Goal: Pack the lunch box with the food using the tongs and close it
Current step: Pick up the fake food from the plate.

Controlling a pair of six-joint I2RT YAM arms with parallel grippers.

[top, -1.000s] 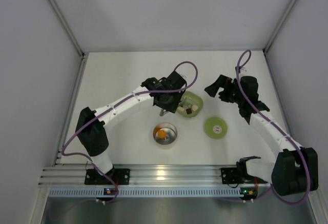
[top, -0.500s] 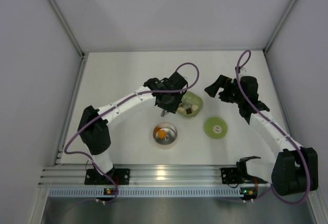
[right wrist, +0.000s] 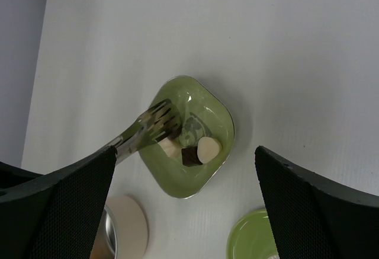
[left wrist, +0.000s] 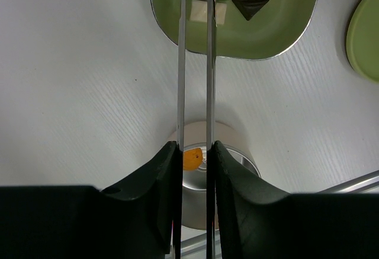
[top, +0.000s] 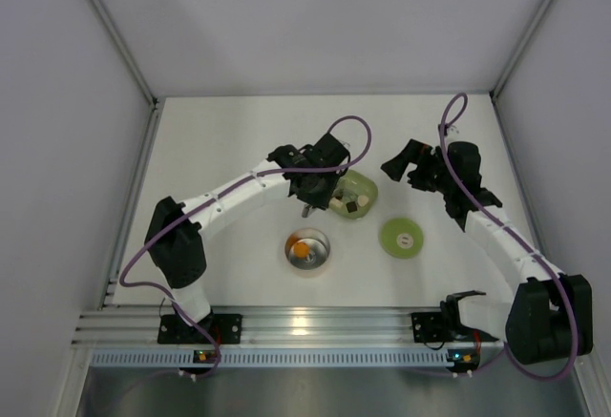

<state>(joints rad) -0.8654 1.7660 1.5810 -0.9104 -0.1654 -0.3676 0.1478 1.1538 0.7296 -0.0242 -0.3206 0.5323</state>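
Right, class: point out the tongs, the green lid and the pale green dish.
tongs (left wrist: 181, 63), left wrist view, on one slim metal arm.
green lid (top: 402, 238), top external view, at its centre.
pale green dish (right wrist: 207, 111), right wrist view, on its bare inner wall.

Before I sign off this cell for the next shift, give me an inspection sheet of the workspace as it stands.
Surface: white table, no spills seen.
Lunch box: steel, open, one orange piece inside.
Lid: green, flat on the table right of the lunch box, apart from it.
Food: whitish and dark pieces in a pale green dish.
Tongs: tips down in the dish.
Clutter: nothing seen.
Grippers: left gripper shut on the tongs; right gripper open, holding nothing.
Cables: a purple cable loops off each arm, clear of the dish.
Surroundings: grey walls on three sides; metal rail at the near edge.
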